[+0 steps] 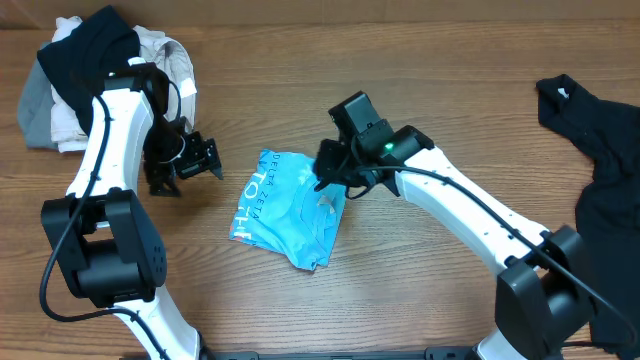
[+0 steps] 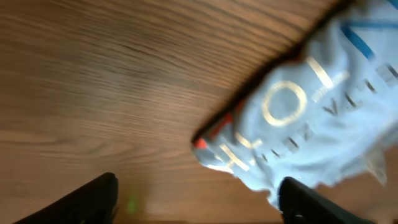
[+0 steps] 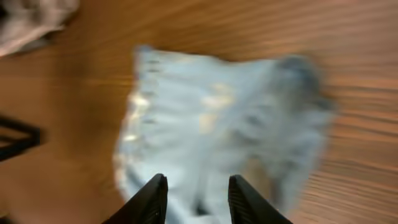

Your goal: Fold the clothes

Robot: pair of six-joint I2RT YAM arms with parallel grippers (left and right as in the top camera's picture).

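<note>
T-shirt (image 1: 285,210) (light blue, folded small, white lettering up) lies on the table (image 1: 420,90). Left gripper (image 1: 208,162) just left of it, jaws wide, holding nothing. Right gripper (image 1: 328,182) over its upper right edge, jaws part-open, no grip visible. Black shirt (image 1: 600,150) well right of it.

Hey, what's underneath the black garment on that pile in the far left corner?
White cloth and grey cloth stick out beneath the black garment. How many pieces lie under it is covered.
</note>
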